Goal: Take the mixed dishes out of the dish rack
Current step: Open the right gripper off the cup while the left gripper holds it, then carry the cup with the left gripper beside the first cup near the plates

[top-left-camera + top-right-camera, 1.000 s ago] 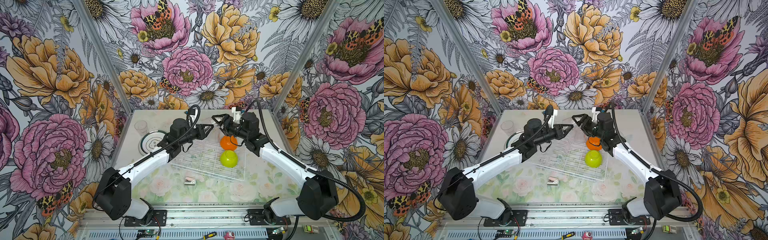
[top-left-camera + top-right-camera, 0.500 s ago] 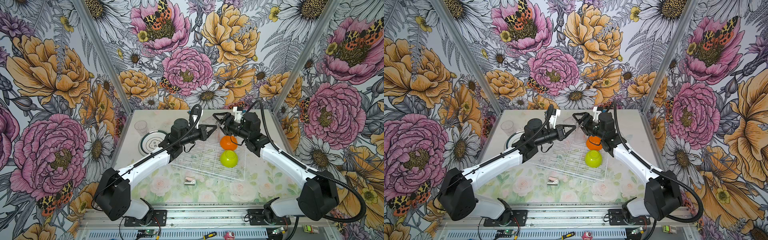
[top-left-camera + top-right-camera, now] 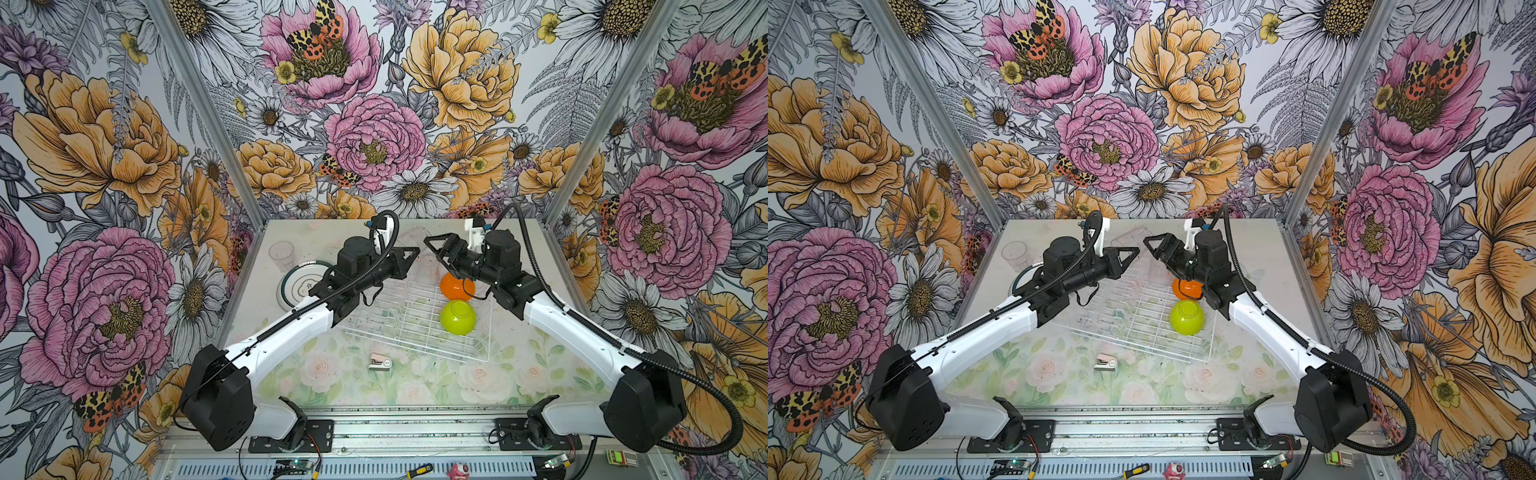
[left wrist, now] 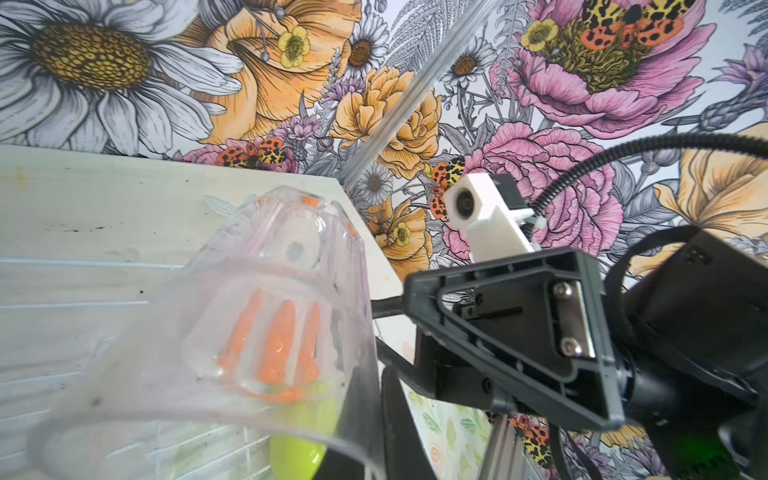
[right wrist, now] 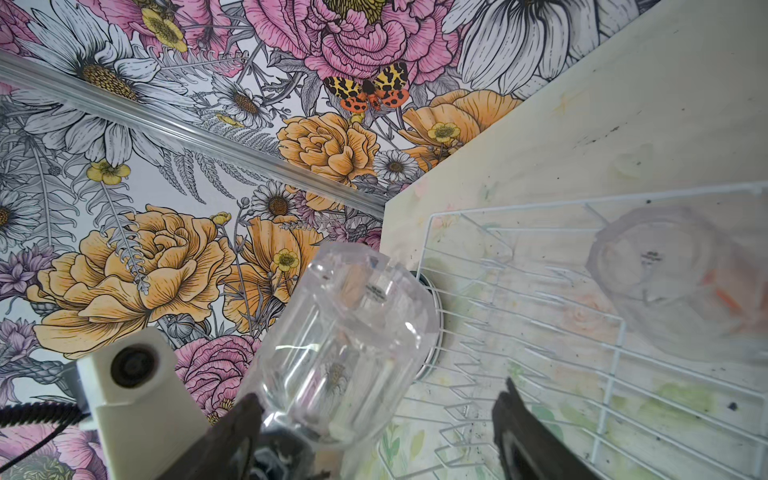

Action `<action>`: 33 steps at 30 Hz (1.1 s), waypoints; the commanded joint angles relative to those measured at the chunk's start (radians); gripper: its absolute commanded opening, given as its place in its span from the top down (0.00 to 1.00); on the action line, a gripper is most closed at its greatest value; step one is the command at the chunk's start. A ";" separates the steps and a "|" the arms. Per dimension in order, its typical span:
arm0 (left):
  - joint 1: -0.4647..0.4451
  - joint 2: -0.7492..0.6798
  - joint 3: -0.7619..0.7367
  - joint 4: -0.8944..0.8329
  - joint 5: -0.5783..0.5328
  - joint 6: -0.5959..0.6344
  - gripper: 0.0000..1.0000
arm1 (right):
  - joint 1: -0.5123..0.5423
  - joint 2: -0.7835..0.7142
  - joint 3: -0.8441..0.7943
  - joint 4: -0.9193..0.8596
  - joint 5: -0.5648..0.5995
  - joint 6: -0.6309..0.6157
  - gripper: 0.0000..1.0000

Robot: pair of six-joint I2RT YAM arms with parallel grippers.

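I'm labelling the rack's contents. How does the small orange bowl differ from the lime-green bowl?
Colour: the small orange bowl is orange, the lime-green bowl yellow-green. Place: the orange bowl lies farther back in the white wire dish rack, the lime-green bowl nearer the front. Visibility: the right arm hides part of the orange bowl; the lime-green bowl shows whole. Shared: both are round, plain-coloured and lie in the rack's right part.

left gripper [image 3: 416,251]: jaws closed | right gripper [image 3: 433,252]: jaws wide apart | tips nearly meeting
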 commanded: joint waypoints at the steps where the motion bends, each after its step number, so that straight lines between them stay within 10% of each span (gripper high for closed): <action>1: 0.005 -0.048 0.027 -0.037 -0.084 0.056 1.00 | 0.007 -0.047 -0.011 -0.036 0.083 -0.065 0.10; 11: 0.065 -0.071 0.073 -0.169 -0.139 0.089 1.00 | 0.011 -0.091 -0.015 -0.099 0.175 -0.152 0.09; 21: 0.309 -0.031 0.247 -0.436 -0.186 0.151 1.00 | 0.001 -0.099 -0.046 -0.116 0.188 -0.163 0.10; 33: 0.411 0.278 0.572 -0.774 -0.447 0.312 1.00 | -0.011 -0.082 -0.062 -0.122 0.171 -0.165 0.11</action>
